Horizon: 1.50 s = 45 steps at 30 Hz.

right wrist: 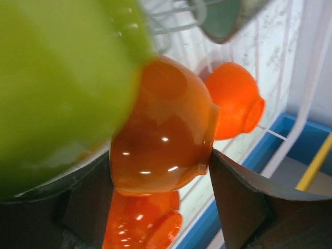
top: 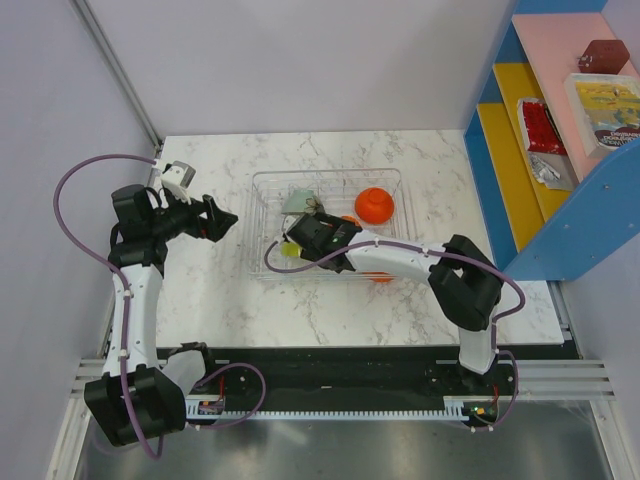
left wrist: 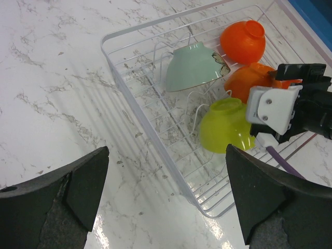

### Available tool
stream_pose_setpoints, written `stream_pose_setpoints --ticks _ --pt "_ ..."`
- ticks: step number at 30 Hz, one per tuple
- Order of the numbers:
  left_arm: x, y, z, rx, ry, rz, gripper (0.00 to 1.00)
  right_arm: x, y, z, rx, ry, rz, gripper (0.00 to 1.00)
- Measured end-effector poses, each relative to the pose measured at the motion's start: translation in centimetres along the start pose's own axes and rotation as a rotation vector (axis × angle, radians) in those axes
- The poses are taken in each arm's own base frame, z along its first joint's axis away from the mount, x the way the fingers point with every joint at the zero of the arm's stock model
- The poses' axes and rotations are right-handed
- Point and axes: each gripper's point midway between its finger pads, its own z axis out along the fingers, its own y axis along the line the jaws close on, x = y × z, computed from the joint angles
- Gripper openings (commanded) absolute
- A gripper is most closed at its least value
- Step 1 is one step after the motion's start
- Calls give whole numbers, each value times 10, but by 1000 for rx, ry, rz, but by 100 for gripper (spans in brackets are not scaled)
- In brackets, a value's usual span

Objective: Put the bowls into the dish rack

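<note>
The clear dish rack (top: pixel 268 268) stands mid-table and holds several bowls. In the left wrist view I see the rack (left wrist: pixel 136 98) with a pale green bowl (left wrist: pixel 192 66), two orange bowls (left wrist: pixel 243 41) (left wrist: pixel 249 80) and a lime bowl (left wrist: pixel 226 126). My right gripper (top: pixel 296 245) reaches into the rack beside the lime bowl (top: pixel 289 254). In the right wrist view, my right gripper (right wrist: pixel 161 197) has its jaws wide apart. An orange bowl (right wrist: pixel 163 129) shows between them and the lime bowl (right wrist: pixel 57 78) is close at the left. My left gripper (top: pixel 215 220) is open and empty left of the rack.
A blue shelf unit (top: pixel 520 215) with yellow and pink shelves and food packets (top: pixel 540 125) stands at the right table edge. The right arm (top: pixel 400 262) lies across the rack's near right side. Bare marble table (top: pixel 220 295) lies near and left of the rack.
</note>
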Motion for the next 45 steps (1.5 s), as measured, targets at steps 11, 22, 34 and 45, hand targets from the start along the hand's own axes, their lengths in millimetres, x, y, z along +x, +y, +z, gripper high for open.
stream_pose_setpoints --ticks 11,22,34,45 --pt "0 0 0 0 -1 1 100 7 24 7 -93 11 -61 98" --pt "0 0 0 -1 -1 1 100 5 25 5 -134 0 -59 98" --pt "0 0 0 -1 -1 2 100 -19 10 -45 -343 -137 -6 98" --pt "-1 0 0 -1 -2 2 100 4 -2 -27 -431 -96 72 98"
